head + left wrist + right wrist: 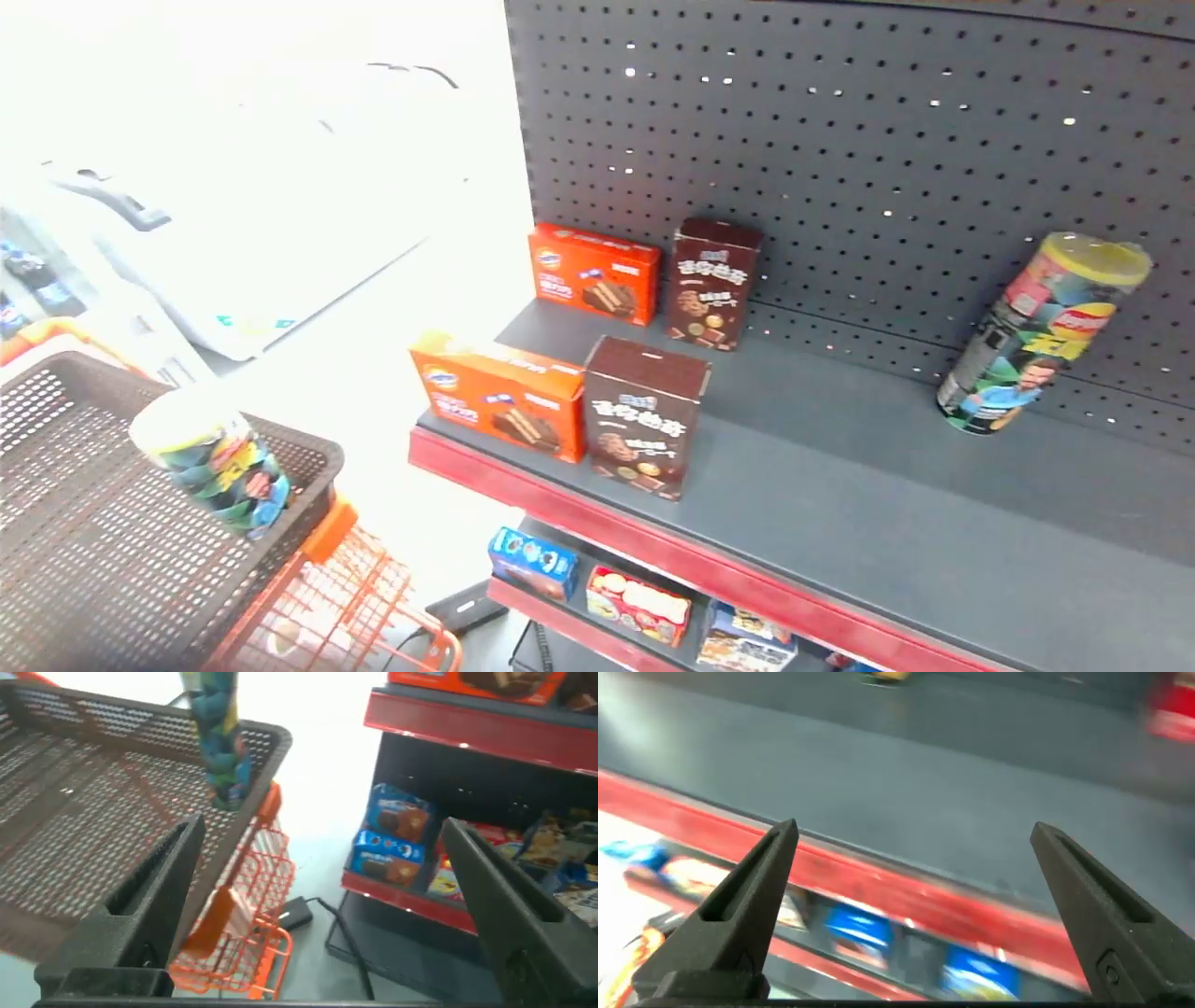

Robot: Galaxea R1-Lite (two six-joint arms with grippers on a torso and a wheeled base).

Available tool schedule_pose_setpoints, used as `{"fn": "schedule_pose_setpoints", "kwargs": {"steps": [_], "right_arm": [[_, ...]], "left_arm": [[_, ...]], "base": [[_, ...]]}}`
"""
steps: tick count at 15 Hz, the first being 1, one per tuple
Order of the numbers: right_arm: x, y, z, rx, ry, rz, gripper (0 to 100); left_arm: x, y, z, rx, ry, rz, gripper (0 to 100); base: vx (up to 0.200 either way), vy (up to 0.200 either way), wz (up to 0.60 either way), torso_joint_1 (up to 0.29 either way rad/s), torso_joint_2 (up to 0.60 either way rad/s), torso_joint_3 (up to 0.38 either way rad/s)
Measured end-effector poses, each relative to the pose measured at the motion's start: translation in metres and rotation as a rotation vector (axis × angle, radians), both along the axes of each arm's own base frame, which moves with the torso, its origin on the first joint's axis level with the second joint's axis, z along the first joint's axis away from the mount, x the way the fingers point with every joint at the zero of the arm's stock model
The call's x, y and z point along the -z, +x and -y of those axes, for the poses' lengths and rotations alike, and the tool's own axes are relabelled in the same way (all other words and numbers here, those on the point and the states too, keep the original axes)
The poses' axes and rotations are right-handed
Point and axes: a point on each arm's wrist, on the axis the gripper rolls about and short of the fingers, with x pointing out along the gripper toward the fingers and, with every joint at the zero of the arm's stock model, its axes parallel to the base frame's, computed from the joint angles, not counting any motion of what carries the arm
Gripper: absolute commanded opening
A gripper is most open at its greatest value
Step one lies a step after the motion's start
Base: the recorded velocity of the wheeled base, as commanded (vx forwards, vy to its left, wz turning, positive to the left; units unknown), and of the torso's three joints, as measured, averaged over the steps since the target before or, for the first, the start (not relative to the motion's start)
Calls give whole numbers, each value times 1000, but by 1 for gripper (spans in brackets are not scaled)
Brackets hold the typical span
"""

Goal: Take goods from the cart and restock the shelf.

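Left tool (313, 919) released, jaws wide, empty. Can (213, 457) upright in cart basket (75, 541), ahead of tool, near basket corner. Right tool (910, 915) released, empty, above shelf (840, 495) front edge. Second can (1038, 334) at shelf back.

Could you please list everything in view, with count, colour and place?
Orange boxes: 2, orange, shelf left, front and back.
Brown boxes: 2, brown, right of each orange box.
Tubes: 2, multicoloured, one shelf right, one in basket.
Basket: 1, dark, on cart.
Cart: 1, orange, left of shelf.
Packs: several, blue and red, under the shelf.
Shelf: 1, grey, red edge.
Pegboard: 1, black, behind shelf.
Left gripper: black, jaws open, by cart.
Right gripper: black, jaws open, at shelf edge.
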Motion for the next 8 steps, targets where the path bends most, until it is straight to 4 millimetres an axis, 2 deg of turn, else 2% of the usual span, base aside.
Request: {"fn": "schedule_pose_setpoints", "kwargs": {"steps": [8], "right_arm": [[0,0,0,1,0,0,100]], "left_arm": [[0,0,0,10,4,0,100]], "base": [[0,0,0,0,0,0]]}}
